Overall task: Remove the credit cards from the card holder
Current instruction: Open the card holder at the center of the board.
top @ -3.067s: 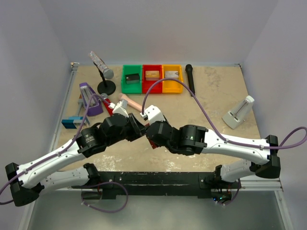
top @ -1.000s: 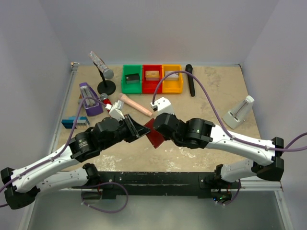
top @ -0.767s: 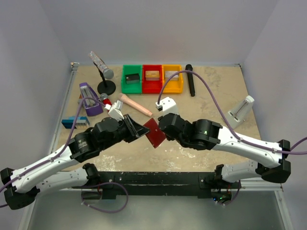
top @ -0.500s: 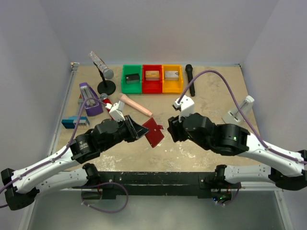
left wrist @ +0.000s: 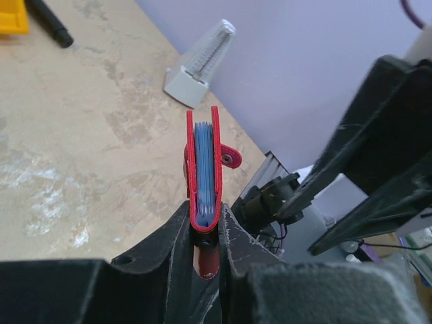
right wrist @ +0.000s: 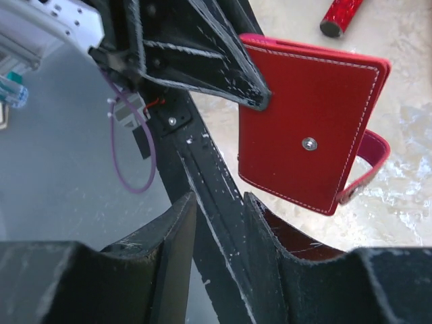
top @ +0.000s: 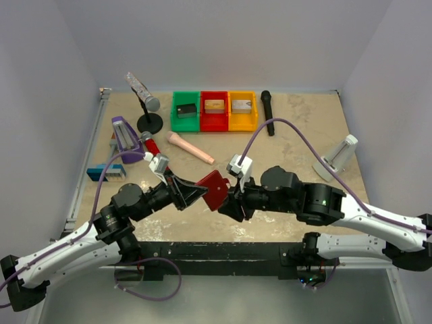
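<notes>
Left gripper (left wrist: 204, 224) was clamped tight on the card holder (left wrist: 204, 162), pinching its left edge. The holder stood upright, edge-on to the left wrist cam. Its red covers were nearly closed, with blue-grey pocket layers packed between them.

From the right wrist cam, the flat red cover faced the camera with a metal snap stud on it. The strap tab (right wrist: 368, 169) looped round the far edge and hung loose, not on the stud.

In the top view the holder (top: 214, 190) was held off the table (top: 297, 142), over its near part, between the two arms.

Right gripper (right wrist: 219, 202) had its fingers apart with nothing between them; the black rail showed through the gap. It sat just beside the holder, with the cover ahead of its fingers and no contact that I could see.

Credit cards: the edge-on view was too tight to tell cards from pocket layers, so I can't say whether any were inside. None were visible outside the holder.

On the table, well apart from the holder:
- green bin (top: 185, 111), red bin (top: 214, 110) and yellow bin (top: 242, 110) in a row
- black microphone (top: 268, 113) just beside the yellow bin
- white metronome (top: 335, 158) off to the right
</notes>
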### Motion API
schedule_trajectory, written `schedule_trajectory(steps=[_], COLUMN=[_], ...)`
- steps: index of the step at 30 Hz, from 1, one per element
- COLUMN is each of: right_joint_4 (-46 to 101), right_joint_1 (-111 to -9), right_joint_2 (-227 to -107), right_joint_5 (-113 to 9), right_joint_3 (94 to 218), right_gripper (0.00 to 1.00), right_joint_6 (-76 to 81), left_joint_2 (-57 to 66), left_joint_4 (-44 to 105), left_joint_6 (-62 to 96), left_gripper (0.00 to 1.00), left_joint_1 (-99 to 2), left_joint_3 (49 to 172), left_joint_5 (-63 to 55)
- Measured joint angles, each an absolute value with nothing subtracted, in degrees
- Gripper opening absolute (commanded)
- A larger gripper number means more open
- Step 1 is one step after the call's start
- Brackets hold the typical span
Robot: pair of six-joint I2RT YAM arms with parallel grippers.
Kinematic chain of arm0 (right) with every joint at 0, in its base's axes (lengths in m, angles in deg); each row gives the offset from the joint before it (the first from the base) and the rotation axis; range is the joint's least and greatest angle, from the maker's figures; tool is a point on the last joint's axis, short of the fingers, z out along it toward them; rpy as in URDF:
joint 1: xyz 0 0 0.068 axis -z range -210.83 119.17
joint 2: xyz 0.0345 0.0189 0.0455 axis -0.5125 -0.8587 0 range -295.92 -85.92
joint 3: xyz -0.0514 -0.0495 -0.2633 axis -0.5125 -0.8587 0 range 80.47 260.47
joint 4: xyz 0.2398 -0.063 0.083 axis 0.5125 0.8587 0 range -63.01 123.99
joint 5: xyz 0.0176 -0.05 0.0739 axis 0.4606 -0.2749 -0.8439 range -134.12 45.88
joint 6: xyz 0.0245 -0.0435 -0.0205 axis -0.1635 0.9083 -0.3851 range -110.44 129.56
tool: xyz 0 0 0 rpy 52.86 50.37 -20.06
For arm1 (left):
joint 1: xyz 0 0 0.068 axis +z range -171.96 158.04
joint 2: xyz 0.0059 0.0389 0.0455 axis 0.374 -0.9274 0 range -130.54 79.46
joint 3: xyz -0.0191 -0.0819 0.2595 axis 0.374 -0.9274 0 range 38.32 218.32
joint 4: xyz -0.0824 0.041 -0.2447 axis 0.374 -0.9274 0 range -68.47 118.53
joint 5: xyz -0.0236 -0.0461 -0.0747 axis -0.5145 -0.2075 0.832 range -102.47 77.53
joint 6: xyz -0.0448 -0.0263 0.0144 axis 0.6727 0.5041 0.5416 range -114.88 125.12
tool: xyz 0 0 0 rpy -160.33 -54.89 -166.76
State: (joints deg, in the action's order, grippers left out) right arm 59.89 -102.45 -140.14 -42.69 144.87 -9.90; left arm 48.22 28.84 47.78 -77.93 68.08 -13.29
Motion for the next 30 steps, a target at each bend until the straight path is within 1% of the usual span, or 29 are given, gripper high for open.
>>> schedule_trajectory(steps=[5, 11, 16, 26, 30], right_joint_4=[59.2, 57.9, 57.2, 54.8, 53.1], right_joint_1=[-102.0, -96.8, -93.6, -93.4, -93.4], right_joint_2=[-140.1, -133.3, -128.0, -125.9, -124.6], right_joint_5=[-44.8, -46.9, -49.0, -54.1, -55.7], right_joint_3=[142.2, 139.2, 137.5, 137.0, 136.3], right_gripper=[0.34, 0.33, 0.34, 0.37, 0.41], right_joint_6=[-9.9, -11.0, -11.8, -13.7, -14.9], left_joint_2=[48.2, 48.2, 48.0, 42.0, 39.5], left_joint_4=[33.7, 37.1, 41.8, 58.3, 66.0], left_joint_6=[44.8, 42.4, 41.9, 46.7, 50.6], left_gripper=[0.00, 0.00, 0.00, 0.00, 0.00], left_joint_1=[-77.0, -76.3, -74.4, -71.6, -69.8], left_joint_3=[68.0, 67.9, 66.8, 64.9, 64.3], left_joint_5=[-4.8, 3.8, 10.5, 23.9, 28.5])
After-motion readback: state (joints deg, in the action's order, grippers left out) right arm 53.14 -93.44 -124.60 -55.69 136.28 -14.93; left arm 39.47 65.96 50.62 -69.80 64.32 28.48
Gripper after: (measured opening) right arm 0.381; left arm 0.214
